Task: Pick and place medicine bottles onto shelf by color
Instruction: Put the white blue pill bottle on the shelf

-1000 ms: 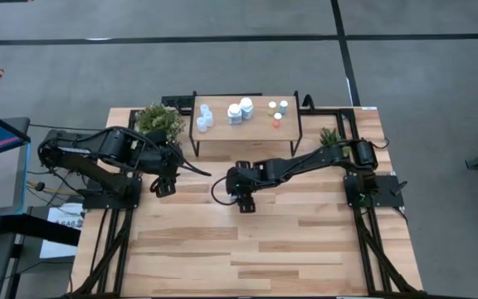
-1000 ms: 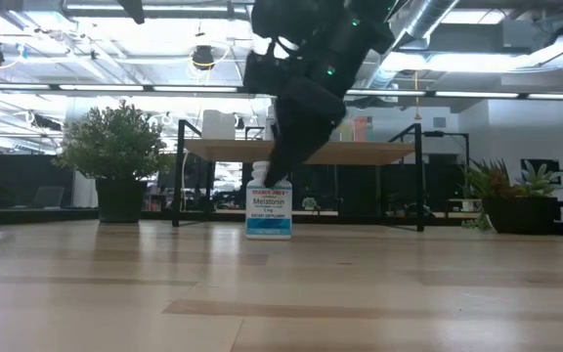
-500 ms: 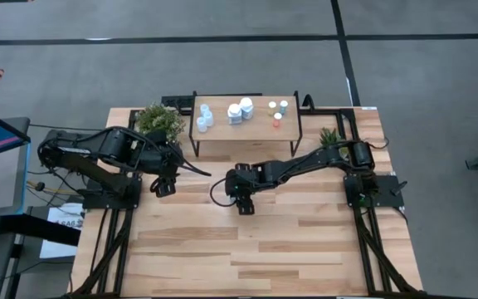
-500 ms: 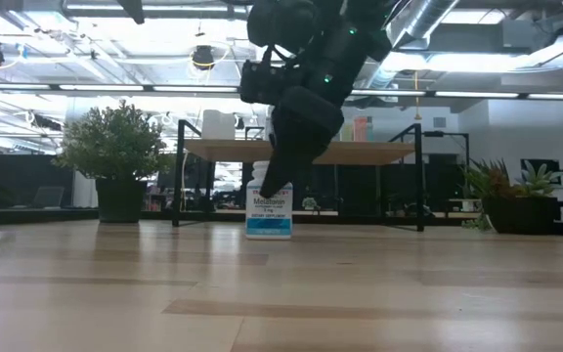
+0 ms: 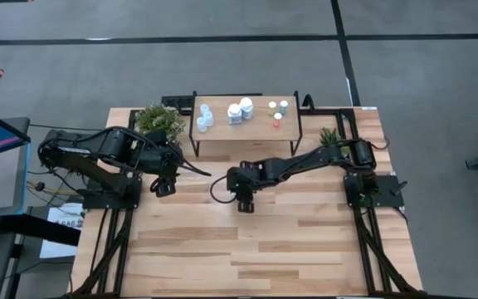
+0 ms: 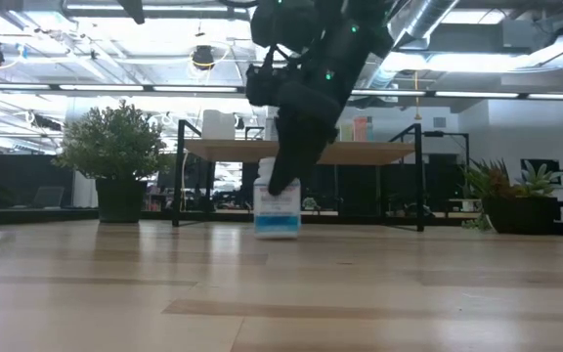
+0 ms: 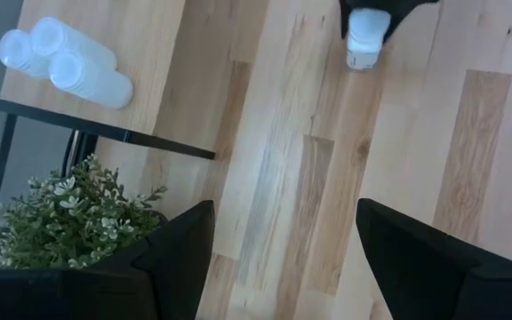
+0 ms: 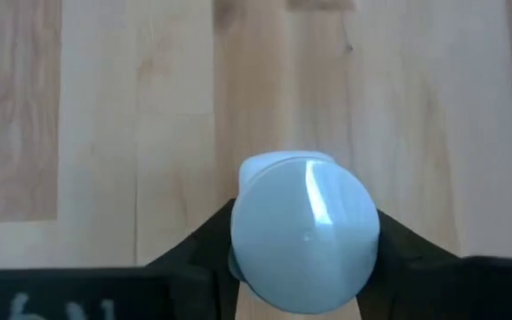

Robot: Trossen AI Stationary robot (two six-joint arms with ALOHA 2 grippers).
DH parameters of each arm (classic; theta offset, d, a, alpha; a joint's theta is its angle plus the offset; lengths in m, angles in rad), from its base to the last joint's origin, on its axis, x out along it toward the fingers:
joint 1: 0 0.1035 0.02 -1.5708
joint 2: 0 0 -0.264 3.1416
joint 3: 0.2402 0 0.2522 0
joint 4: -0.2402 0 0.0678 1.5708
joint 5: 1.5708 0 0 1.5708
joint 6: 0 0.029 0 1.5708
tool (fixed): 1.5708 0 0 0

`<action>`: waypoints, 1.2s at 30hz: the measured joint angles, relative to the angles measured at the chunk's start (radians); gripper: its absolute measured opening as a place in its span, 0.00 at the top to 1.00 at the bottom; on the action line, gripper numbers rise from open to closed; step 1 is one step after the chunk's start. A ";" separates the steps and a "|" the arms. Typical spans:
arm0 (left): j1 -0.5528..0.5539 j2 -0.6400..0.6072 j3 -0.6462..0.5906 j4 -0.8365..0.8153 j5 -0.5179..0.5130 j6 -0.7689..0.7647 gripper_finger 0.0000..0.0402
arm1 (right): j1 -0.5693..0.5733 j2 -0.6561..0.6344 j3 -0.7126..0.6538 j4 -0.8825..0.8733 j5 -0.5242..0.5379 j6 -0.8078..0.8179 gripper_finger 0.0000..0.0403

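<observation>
Right wrist view: right tool (image 8: pixel 305 253) gripping pale-blue bottle (image 8: pixel 305 233).

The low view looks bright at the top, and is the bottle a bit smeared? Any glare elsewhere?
Low view: ceiling lights glare behind the dark, backlit right gripper; the white bottle it holds is blurred, its label unreadable. Right wrist view: a bright streak shines on the bottle's cap.
</observation>
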 joint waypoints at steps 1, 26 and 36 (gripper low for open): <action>0.000 0.000 0.000 0.000 0.000 0.000 0.35 | -0.006 -0.011 0.013 -0.024 0.000 0.002 0.60; 0.000 0.000 0.000 0.004 -0.015 0.000 0.35 | -0.382 -0.191 0.258 -0.306 0.005 -0.147 0.58; 0.000 0.000 0.000 0.004 -0.016 0.003 0.35 | -0.446 -0.196 0.262 -0.289 -0.003 -0.182 0.58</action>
